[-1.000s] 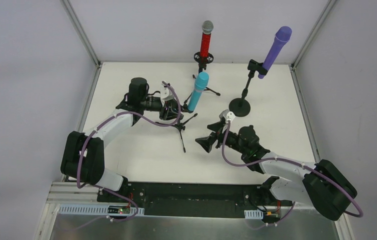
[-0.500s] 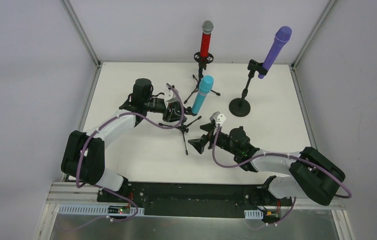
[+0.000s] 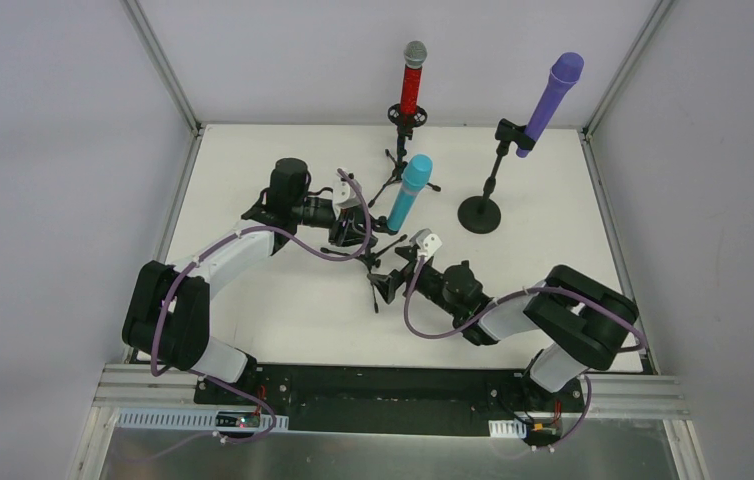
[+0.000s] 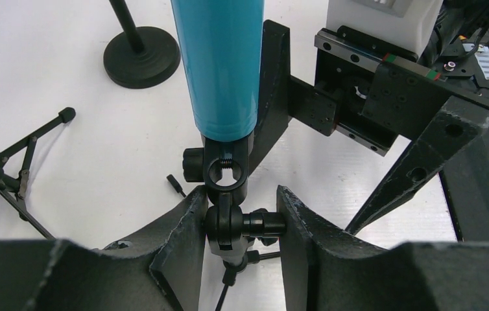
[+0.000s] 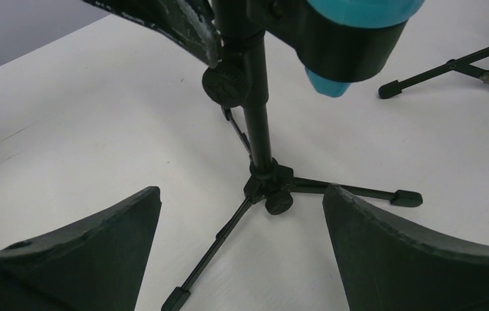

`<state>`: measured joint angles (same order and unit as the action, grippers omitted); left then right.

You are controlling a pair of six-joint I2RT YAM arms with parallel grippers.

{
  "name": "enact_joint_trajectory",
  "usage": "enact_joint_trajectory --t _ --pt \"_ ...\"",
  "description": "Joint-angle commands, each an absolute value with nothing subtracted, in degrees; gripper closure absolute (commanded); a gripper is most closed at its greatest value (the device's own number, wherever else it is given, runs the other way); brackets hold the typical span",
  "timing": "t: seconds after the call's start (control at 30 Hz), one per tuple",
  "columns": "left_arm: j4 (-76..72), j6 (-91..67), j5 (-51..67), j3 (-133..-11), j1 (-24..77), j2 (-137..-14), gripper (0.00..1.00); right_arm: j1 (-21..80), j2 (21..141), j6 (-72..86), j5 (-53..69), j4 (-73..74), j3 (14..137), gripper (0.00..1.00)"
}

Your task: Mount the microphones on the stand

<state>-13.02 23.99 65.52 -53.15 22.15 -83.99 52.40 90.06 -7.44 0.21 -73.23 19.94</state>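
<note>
**Entry: cyan microphone, 3rd of 3, being settled on its stand**

Table (image 3: 283, 310): white.
Tripod stand (image 5: 258, 129): swivel joint pinched between the fingers of the left pincer (image 4: 240, 194). Its legs lie directly ahead of the right pincer (image 5: 240, 192), which is spread wide and touches nothing.
Cyan microphone (image 4: 219, 65): tilted in the clip just above the left pincer.
Red microphone (image 3: 412, 85), purple microphone (image 3: 550, 100): mounted, well beyond both pincers.
Step, as judged: steadying the last stand.
Next: probably the right pincer bracing the pole.

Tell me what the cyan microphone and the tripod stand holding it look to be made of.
Cyan microphone: likely plastic, smooth satin barrel with a soft sheen. Tripod stand: probably black-coated metal, thin rigid tube and legs, matte; its knob looks ribbed plastic.
</note>
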Motion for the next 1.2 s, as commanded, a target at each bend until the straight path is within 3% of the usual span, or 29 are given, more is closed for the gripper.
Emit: enact_joint_trajectory --t 0.0,0.5,1.17 --pt "-15.4 23.5 68.5 -54.6 23.0 -81.8 1.00 53.0 93.2 -8.5 -5.7 -86.6 21.9 0.01" --pt "-15.5 24.0 67.6 -54.3 23.0 -80.7 1.00 53.3 95.5 -11.5 -10.8 -87.2 23.0 0.02" --pt "-15.5 24.0 67.5 -54.3 23.0 -80.6 1.00 55.7 103.5 -12.4 -13.3 -87.4 30.4 0.25"
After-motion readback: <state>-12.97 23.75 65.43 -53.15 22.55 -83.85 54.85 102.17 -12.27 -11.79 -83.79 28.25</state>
